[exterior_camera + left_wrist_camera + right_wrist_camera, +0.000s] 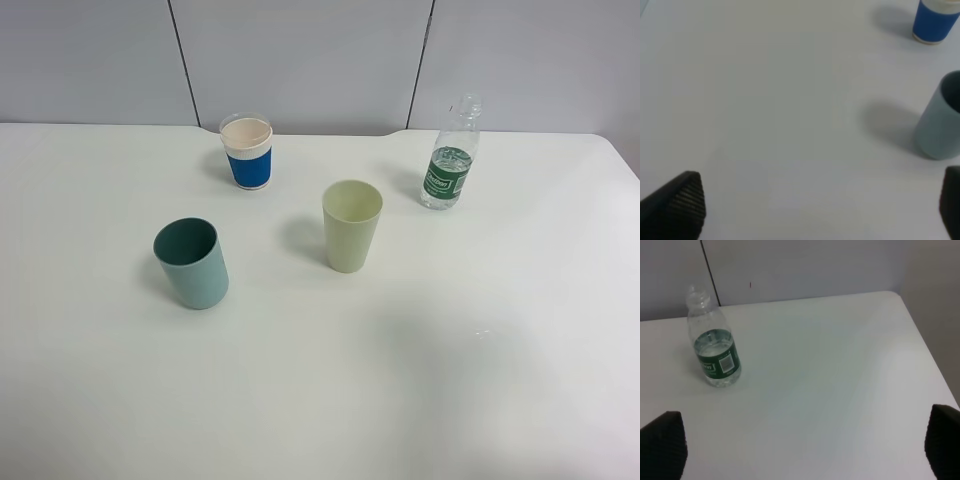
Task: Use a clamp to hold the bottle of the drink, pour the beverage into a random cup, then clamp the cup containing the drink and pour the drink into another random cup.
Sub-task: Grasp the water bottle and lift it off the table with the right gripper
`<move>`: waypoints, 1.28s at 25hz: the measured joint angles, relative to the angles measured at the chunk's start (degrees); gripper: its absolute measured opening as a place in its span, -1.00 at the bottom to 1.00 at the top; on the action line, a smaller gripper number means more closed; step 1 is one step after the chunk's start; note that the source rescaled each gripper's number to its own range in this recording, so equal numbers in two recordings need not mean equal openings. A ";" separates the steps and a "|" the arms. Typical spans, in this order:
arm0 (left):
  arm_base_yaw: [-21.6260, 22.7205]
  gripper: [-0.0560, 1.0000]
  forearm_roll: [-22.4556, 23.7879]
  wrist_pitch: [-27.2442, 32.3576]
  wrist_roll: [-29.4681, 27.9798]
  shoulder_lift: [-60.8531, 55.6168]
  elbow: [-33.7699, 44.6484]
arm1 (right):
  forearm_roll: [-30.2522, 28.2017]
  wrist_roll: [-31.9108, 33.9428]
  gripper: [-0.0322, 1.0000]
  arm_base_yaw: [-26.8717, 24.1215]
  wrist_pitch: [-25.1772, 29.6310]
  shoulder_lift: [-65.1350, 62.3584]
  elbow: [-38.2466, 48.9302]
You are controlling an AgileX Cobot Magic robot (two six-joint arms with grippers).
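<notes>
A clear uncapped bottle with a green label stands upright at the back right of the white table; it also shows in the right wrist view. A pale green cup stands mid-table, a teal cup at the left, and a blue-sleeved paper cup at the back. The left wrist view shows the teal cup and the blue cup. My left gripper is open and empty, short of the teal cup. My right gripper is open and empty, well short of the bottle. Neither arm shows in the exterior view.
The white table meets a grey panelled wall at the back. Its right edge runs well to the right of the bottle.
</notes>
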 joint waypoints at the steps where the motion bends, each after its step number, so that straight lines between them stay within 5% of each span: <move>1: 0.00 0.69 0.00 0.00 0.00 0.00 0.00 | 0.14 0.00 0.78 0.00 -1.48 2.02 0.00; 24: 0.00 0.69 0.00 0.00 0.00 0.00 0.00 | 0.57 0.00 0.78 0.00 -32.62 51.08 -0.18; 32: 0.00 0.69 0.00 0.00 0.00 0.00 0.00 | -8.33 0.51 0.78 0.00 -43.76 61.37 -0.18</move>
